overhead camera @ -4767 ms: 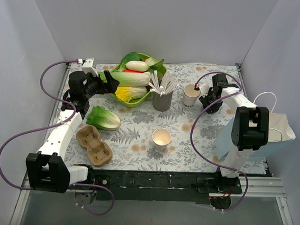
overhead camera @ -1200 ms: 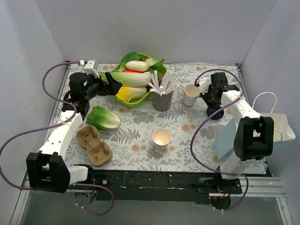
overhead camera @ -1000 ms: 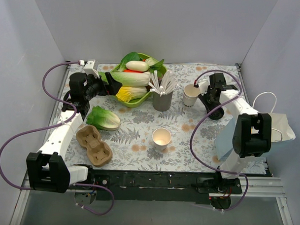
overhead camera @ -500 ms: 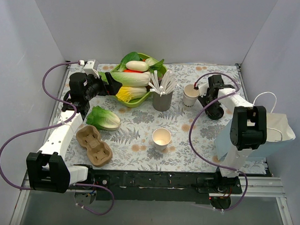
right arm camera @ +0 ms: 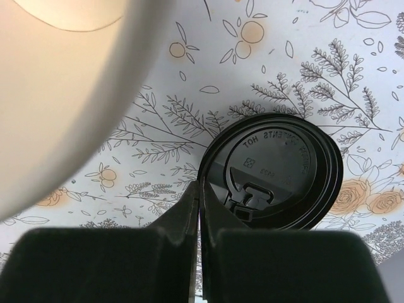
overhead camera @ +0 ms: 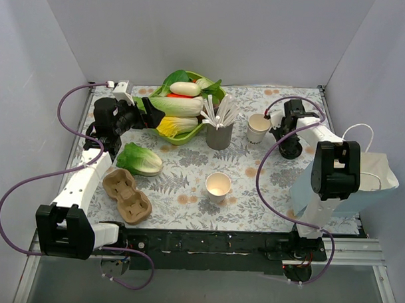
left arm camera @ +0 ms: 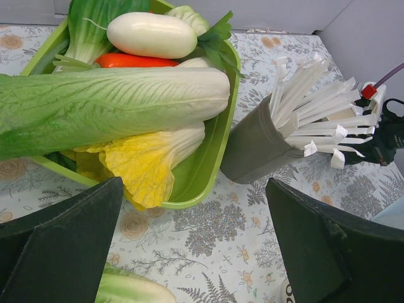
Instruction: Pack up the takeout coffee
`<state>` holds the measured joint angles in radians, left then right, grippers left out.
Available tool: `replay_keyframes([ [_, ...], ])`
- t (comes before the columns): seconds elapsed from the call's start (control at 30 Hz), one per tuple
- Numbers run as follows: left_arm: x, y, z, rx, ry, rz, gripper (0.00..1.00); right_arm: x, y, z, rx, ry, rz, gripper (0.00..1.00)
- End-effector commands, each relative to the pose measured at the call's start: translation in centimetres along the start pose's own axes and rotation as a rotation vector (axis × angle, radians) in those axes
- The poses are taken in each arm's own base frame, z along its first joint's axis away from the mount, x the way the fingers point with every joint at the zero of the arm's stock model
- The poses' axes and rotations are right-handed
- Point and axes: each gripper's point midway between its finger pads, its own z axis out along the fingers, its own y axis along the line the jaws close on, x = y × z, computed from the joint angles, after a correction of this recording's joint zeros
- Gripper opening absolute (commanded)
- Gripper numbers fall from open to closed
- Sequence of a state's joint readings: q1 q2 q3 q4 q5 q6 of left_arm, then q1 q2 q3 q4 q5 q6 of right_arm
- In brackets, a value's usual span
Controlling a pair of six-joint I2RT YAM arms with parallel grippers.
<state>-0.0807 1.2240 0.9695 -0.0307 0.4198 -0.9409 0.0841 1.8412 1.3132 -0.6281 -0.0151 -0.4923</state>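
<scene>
A cream-white paper cup (overhead camera: 258, 127) stands at the back right, and fills the upper left of the right wrist view as a blurred cup wall (right arm camera: 63, 88). Just right of it a round black lid (right arm camera: 278, 170) lies flat on the patterned cloth, seen from above as a dark lid (overhead camera: 293, 153). My right gripper (right arm camera: 201, 184) points down at it, jaws closed together on the lid's left rim. A second paper cup (overhead camera: 218, 184) stands open mid-table. My left gripper (left arm camera: 196, 252) hangs wide open beside the green bowl, holding nothing.
A green bowl (overhead camera: 183, 139) of vegetables sits at the back, with a grey cup of white straws (overhead camera: 219, 134) beside it. A cabbage half (overhead camera: 141, 159) and a cardboard cup carrier (overhead camera: 126, 195) lie at the left. A white paper bag (overhead camera: 361, 180) stands at the right edge.
My right gripper, already down beside the back cup at the black lid, has closed its jaws on the rim. The left arm has not moved.
</scene>
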Motion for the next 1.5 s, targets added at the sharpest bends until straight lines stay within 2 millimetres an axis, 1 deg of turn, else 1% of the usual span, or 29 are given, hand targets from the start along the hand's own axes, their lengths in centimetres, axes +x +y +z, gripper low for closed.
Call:
replay_keyframes([
  [0.0, -0.2, -0.2, 0.1, 0.010, 0.002, 0.006, 0.98, -1.2, -0.4, -0.7, -0.010, -0.033, 0.015, 0.02],
  [0.13, -0.2, -0.3, 0.2, 0.012, 0.000, 0.004, 0.98, -1.4, -0.3, -1.2, -0.020, -0.039, 0.013, 0.01],
  [0.2, -0.3, -0.3, 0.1, 0.013, -0.001, 0.007, 0.98, -2.0, -0.6, -2.2, -0.011, -0.064, 0.018, 0.01],
  [0.23, -0.4, -0.3, 0.1, 0.012, -0.003, 0.007, 0.98, -2.4, -0.8, -3.2, 0.002, -0.086, 0.020, 0.01],
  [0.33, -0.4, -0.3, 0.1, 0.010, -0.004, 0.007, 0.98, -3.1, -0.8, -4.9, 0.011, -0.126, 0.027, 0.01],
  [0.37, -0.3, -0.3, 0.1, 0.011, -0.002, 0.007, 0.98, -3.5, -0.9, -5.8, 0.021, -0.147, 0.023, 0.01],
  [0.47, -0.3, -0.4, 0.2, 0.018, -0.001, 0.003, 0.98, -3.4, -0.8, -6.7, 0.021, -0.150, 0.019, 0.01],
  [0.57, -0.2, -0.3, 0.4, 0.022, 0.001, -0.003, 0.98, -3.2, -0.7, -7.1, 0.019, -0.152, 0.026, 0.01],
  [0.73, -0.5, -0.4, 0.5, 0.026, -0.002, 0.002, 0.98, -3.5, 0.1, -9.0, -0.006, -0.191, 0.029, 0.01],
  [0.8, -0.4, -0.4, 0.6, 0.028, -0.002, 0.000, 0.98, -3.0, 0.7, -8.5, -0.031, -0.175, 0.024, 0.03],
  [0.83, -0.2, -0.4, 0.6, 0.028, 0.001, -0.004, 0.98, -2.6, 1.1, -7.5, -0.055, -0.148, 0.029, 0.12],
  [0.87, -0.3, -0.4, 0.6, 0.031, -0.001, -0.008, 0.98, -2.2, 1.0, -7.0, -0.060, -0.132, 0.034, 0.19],
  [0.9, -0.3, -0.5, 0.6, 0.032, -0.001, -0.009, 0.98, -2.2, 1.1, -6.6, -0.064, -0.126, 0.035, 0.32],
  [0.93, -0.3, -0.5, 0.6, 0.032, -0.001, -0.009, 0.98, -1.9, 1.1, -5.9, -0.065, -0.110, 0.036, 0.37],
  [0.97, -0.3, -0.5, 0.6, 0.032, -0.001, -0.008, 0.98, -1.7, 1.1, -5.5, -0.068, -0.102, 0.036, 0.39],
  [1.0, -0.3, -0.4, 0.6, 0.030, 0.000, -0.004, 0.98, -1.6, 1.1, -5.2, -0.073, -0.094, 0.033, 0.41],
  [1.03, -0.5, -0.4, 0.6, 0.029, -0.002, 0.000, 0.98, -1.5, 1.3, -4.5, -0.092, -0.077, 0.033, 0.42],
  [1.13, -0.6, -0.5, 0.4, 0.028, -0.004, 0.008, 0.98, -1.7, 1.1, -3.8, -0.102, -0.067, 0.032, 0.43],
  [1.3, -0.6, -0.4, 0.2, 0.016, -0.002, 0.016, 0.98, -2.4, 0.5, -3.1, -0.098, -0.064, 0.028, 0.43],
  [1.33, -0.5, -0.3, 0.2, 0.014, 0.000, 0.017, 0.98, -2.3, 0.5, -2.7, -0.100, -0.054, 0.029, 0.43],
  [1.47, -0.5, -0.3, 0.2, 0.012, 0.001, 0.018, 0.98, -2.2, 0.1, -2.2, -0.089, -0.036, 0.021, 0.43],
])
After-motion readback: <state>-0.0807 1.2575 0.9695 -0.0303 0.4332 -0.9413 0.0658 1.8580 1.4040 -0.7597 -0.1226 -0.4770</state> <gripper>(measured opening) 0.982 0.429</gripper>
